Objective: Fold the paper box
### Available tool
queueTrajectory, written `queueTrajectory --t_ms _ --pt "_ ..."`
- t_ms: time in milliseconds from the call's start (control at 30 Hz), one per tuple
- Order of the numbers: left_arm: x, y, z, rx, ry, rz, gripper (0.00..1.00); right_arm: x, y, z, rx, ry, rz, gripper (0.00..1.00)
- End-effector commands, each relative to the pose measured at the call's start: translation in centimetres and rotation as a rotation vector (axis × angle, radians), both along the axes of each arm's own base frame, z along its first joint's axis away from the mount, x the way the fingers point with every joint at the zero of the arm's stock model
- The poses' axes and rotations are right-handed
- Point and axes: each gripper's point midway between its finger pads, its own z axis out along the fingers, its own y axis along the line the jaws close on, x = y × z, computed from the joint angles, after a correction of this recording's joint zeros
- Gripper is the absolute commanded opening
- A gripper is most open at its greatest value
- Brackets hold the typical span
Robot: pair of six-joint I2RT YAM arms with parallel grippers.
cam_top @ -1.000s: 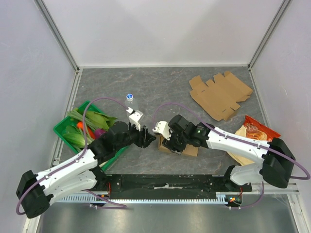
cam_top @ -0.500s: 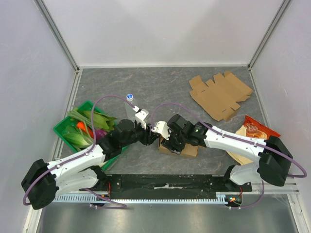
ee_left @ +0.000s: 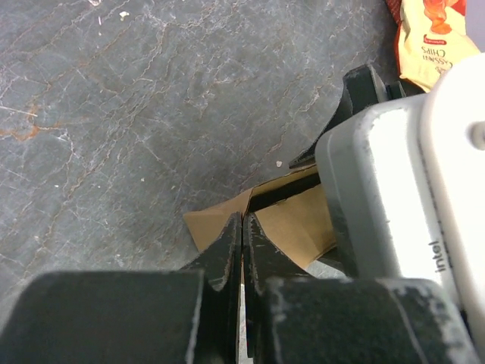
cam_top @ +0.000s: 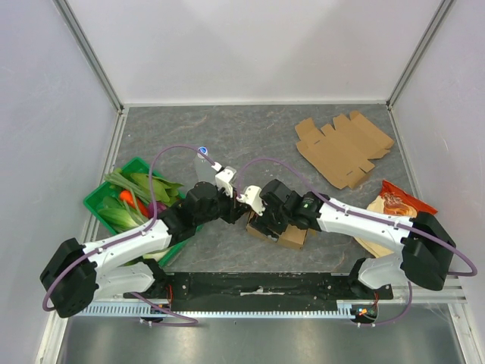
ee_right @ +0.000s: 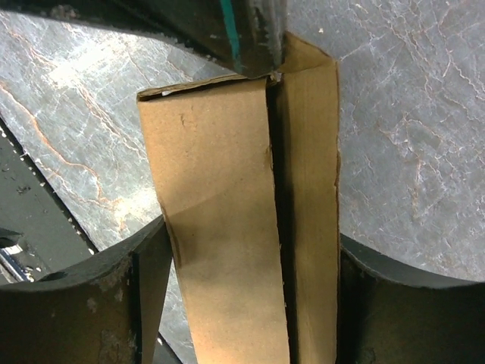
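The half-folded paper box [ee_right: 242, 212] is plain brown cardboard with matte flaps and sharp creases, and it lies on the grey marbled table [cam_top: 250, 136] near the front edge, between the two arms. The right gripper [ee_right: 250, 303] has its black fingers spread on both sides of the box, while the left gripper [ee_left: 242, 250] is pressed fully closed at the box's edge; whether it pinches cardboard I cannot tell. There are two cardboard pieces, the second a flat unfolded sheet [cam_top: 345, 148] at the far right, plus one green basket [cam_top: 98, 199] of vegetables, one shiny snack bag [cam_top: 398, 206] and one small bottle [cam_top: 202, 154].

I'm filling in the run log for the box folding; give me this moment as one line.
left gripper: shut, tip at paper box edge | right gripper: jaws straddle box | spare flat cardboard: untouched, far right
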Motion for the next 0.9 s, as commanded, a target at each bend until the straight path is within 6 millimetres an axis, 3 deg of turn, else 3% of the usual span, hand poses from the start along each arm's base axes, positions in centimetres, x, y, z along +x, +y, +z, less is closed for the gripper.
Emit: queueTrajectory --t_ms 0,200,333,533,867 --pt "0.3 -0.9 2.4 -0.104 0.062 0.058 0.02 0.9 0.3 0.2 0.045 -0.037 -0.079 0.74" --pt "-0.5 -1.7 2.7 -0.140 0.172 0.058 0.02 1.0 0.1 -0.8 0.043 -0.034 -0.104 0.75" --pt "-0.9 -1.1 1.3 -0.066 0.291 0.117 0.02 1.0 0.1 -0.8 0.045 -0.038 -0.104 0.77" --pt "-1.2 -2.1 3.3 -0.104 0.375 0.123 0.02 1.0 0.2 -0.8 0.043 -0.037 -0.093 0.79" --pt "-1.6 -2.7 4.5 -0.132 0.427 0.116 0.02 1.0 0.1 -0.9 0.035 -0.040 -0.082 0.79"
